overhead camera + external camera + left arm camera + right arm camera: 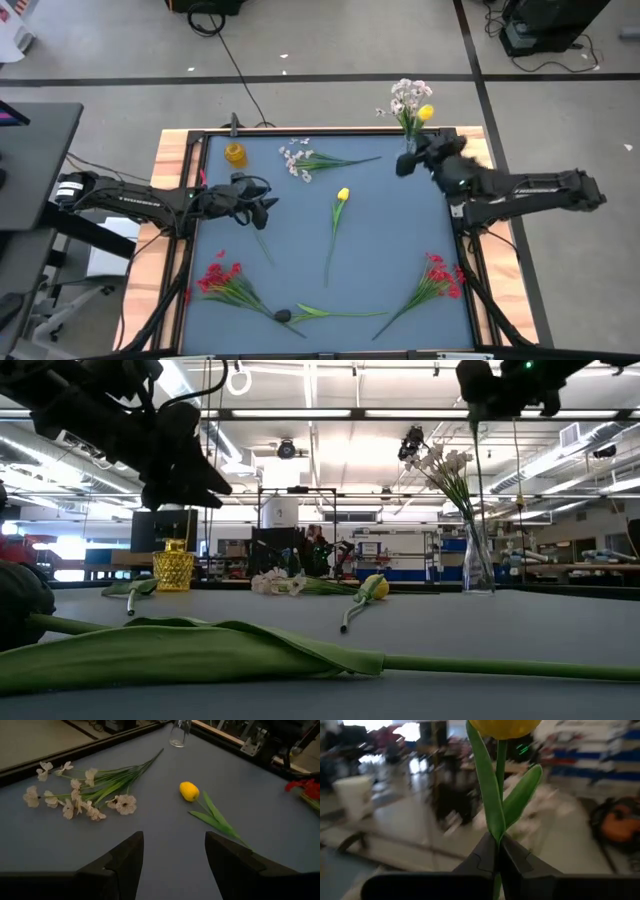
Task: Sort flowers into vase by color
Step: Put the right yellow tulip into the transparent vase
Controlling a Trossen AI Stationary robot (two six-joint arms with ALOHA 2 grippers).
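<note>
At the far right corner of the bench (pixel 400 220), our right hand (pixel 498 851) is clenched on a yellow tulip (pixel 504 727) just above the clear vase (pixel 410 146) of white blossoms (pixel 409 95). We risk mixing colours there, or knocking the vase. Our left hand (pixel 174 860) hangs released over the left side of the bench, near another yellow tulip (pixel 189 791).

yellow bloom (pixel 505 726) cropped, background blurred
</note>
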